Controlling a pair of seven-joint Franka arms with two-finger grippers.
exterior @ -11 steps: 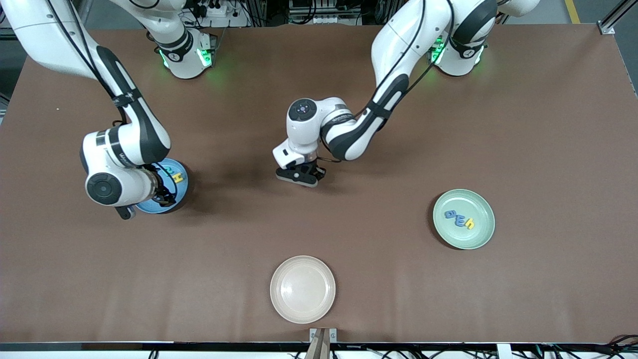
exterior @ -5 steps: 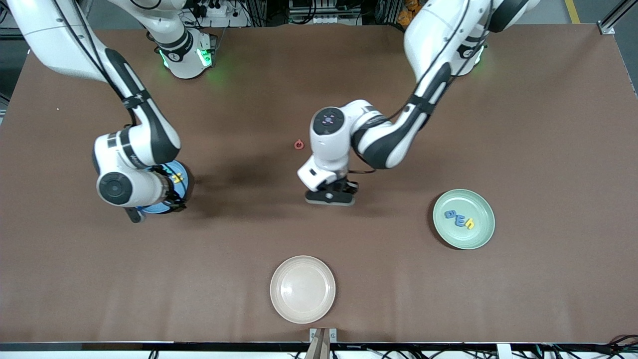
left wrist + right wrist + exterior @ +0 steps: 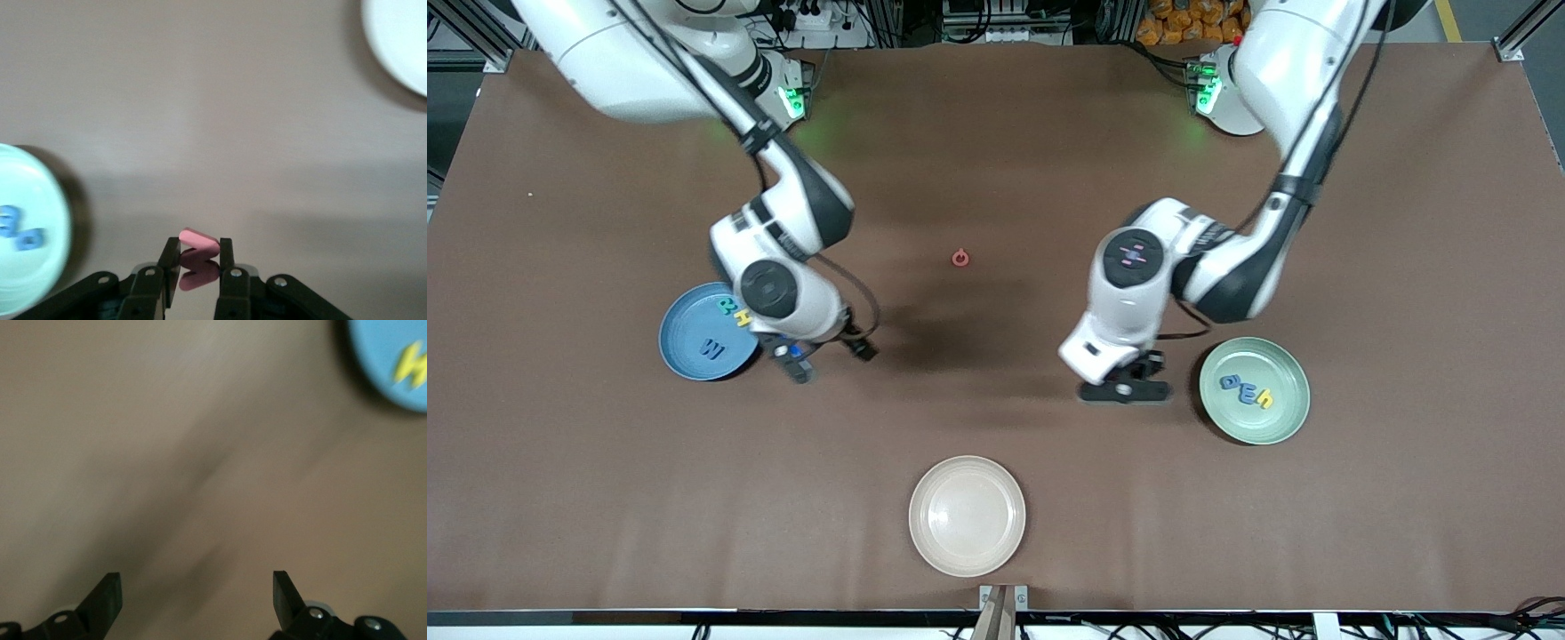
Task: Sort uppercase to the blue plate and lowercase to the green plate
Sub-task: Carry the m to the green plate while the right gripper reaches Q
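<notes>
Between the fingers of the left gripper [image 3: 199,261], which are pressed together on it, sits one red zigzag letter [image 3: 198,257], the lowercase m or w; this gripper hangs over the bare table [image 3: 1405,222] just beside the green plate [image 3: 1285,422]. That plate lies toward the left arm's end of the table and carries three lowercase letters: a blue a [image 3: 1230,382], a blue m [image 3: 1247,392] and a yellow h [image 3: 1264,399]. Toward the right arm's end lies the blue plate [image 3: 680,333], with three capitals on it: a blue W [image 3: 711,348], a yellow H [image 3: 742,317] and a teal R [image 3: 727,307]. The right gripper [image 3: 197,590] is over the table just beside the blue plate, its fingers wide apart and holding nothing. One red Q [image 3: 959,258] lies alone near the middle of the table. One cream plate [image 3: 925,547] with nothing on it sits close to the table edge nearest the front camera.
</notes>
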